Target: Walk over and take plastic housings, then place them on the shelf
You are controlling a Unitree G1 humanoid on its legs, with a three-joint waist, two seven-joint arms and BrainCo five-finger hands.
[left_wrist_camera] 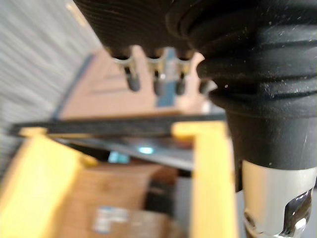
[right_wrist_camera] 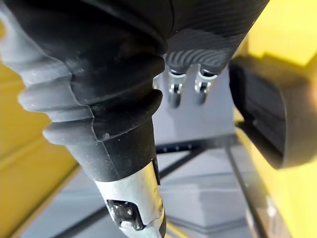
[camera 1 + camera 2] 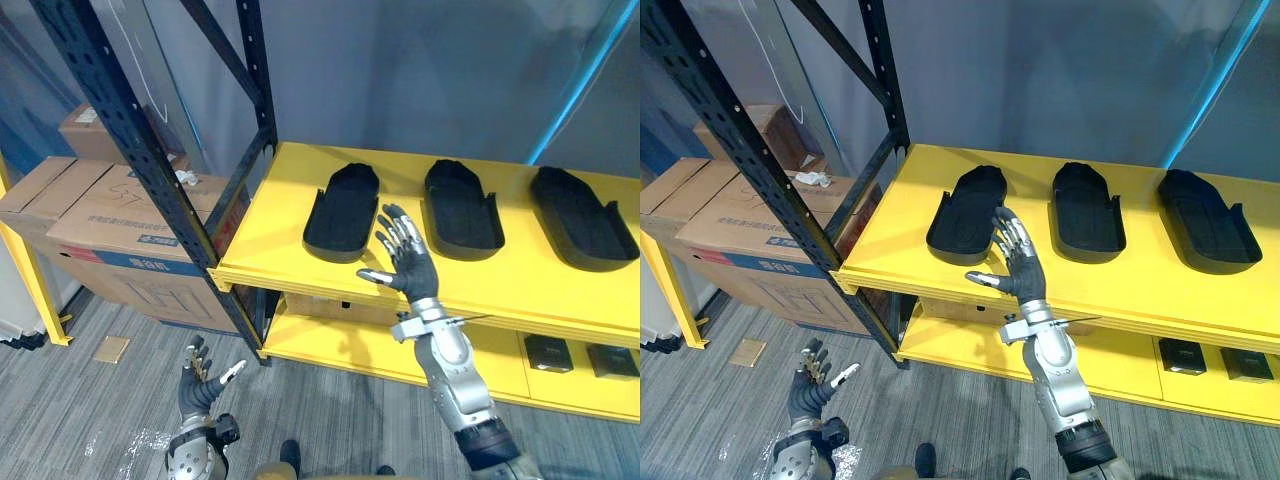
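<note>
I saw matt black plastic housings point(image 3: 342, 212) on a smooth, slightly glossy yellow shelf point(image 3: 268, 242), dark perforated metal uprights point(image 3: 130, 140) and dull brown cardboard boxes point(image 3: 100, 215).

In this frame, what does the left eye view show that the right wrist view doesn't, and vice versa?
Left eye view: the left housing, middle housing and right housing in a row on the yellow shelf, cardboard boxes at the left, and the left hand low over the floor, open. Right wrist view: a look along the fingers of the right hand, with a housing's end beside them. Both: the right hand, open and empty, the yellow shelf and the black rack frame.
</note>
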